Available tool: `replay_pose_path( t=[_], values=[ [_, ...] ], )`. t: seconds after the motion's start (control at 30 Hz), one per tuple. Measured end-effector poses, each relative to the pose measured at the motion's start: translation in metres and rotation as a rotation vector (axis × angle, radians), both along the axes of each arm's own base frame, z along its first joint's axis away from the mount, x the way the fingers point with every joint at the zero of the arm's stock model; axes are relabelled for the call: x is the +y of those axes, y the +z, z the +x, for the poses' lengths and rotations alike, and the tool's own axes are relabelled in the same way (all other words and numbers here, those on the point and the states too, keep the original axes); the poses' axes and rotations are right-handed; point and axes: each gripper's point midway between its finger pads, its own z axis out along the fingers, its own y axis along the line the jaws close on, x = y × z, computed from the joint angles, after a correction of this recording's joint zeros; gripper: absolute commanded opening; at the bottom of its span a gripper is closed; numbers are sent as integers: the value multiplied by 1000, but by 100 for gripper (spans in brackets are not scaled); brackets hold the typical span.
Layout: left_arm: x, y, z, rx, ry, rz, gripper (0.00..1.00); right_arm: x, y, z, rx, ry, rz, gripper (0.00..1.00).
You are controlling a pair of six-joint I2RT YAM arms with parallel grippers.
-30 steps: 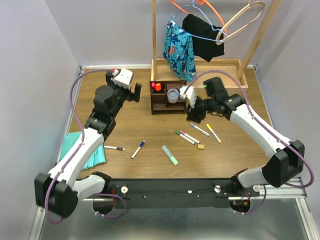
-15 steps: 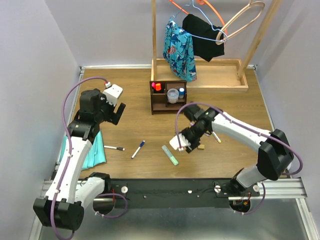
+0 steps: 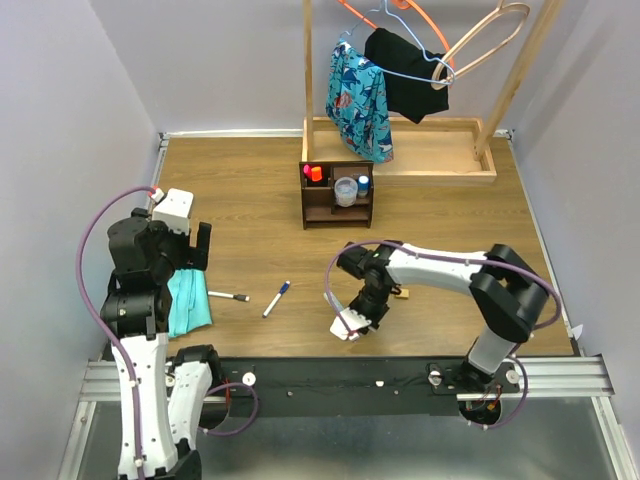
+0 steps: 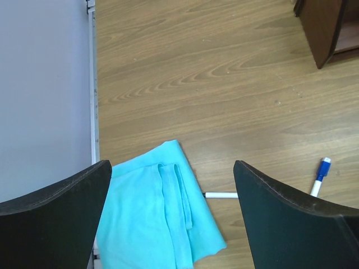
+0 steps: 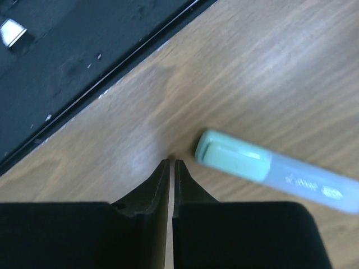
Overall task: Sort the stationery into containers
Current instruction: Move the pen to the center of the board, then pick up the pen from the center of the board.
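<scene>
The dark brown organizer (image 3: 337, 208) stands at mid-back and holds a red-orange highlighter (image 3: 314, 173), a clear round tub (image 3: 346, 189) and a blue-capped item (image 3: 363, 184). A black-capped marker (image 3: 228, 296) and a blue-capped marker (image 3: 277, 298) lie at front left. My right gripper (image 3: 349, 327) is shut and empty, low over the table's front edge. In the right wrist view its tips (image 5: 171, 162) sit just left of the pale-green highlighter (image 5: 269, 168), apart from it. A tan eraser (image 3: 402, 293) peeks out by the right arm. My left gripper (image 3: 198, 248) is open and empty.
In the left wrist view the open left gripper (image 4: 172, 165) hangs above a teal folded cloth (image 4: 157, 218), with the blue-capped marker (image 4: 321, 174) to its right. A clothes rack with a light wooden tray (image 3: 430, 165) stands behind. A black rail (image 3: 330, 375) runs along the front edge.
My left arm pulled back from beside the organizer to the near left over the cloth. My right arm swung from the organizer down to the front edge beside the green highlighter.
</scene>
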Motion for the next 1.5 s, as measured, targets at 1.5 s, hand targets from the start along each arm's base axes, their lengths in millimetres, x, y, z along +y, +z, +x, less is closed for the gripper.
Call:
replay_pose_path(
  t=[1.5],
  values=[
    [-23,-14,-17,17,-48,-212,99,139,31,42,26,-405,114,49]
  ],
)
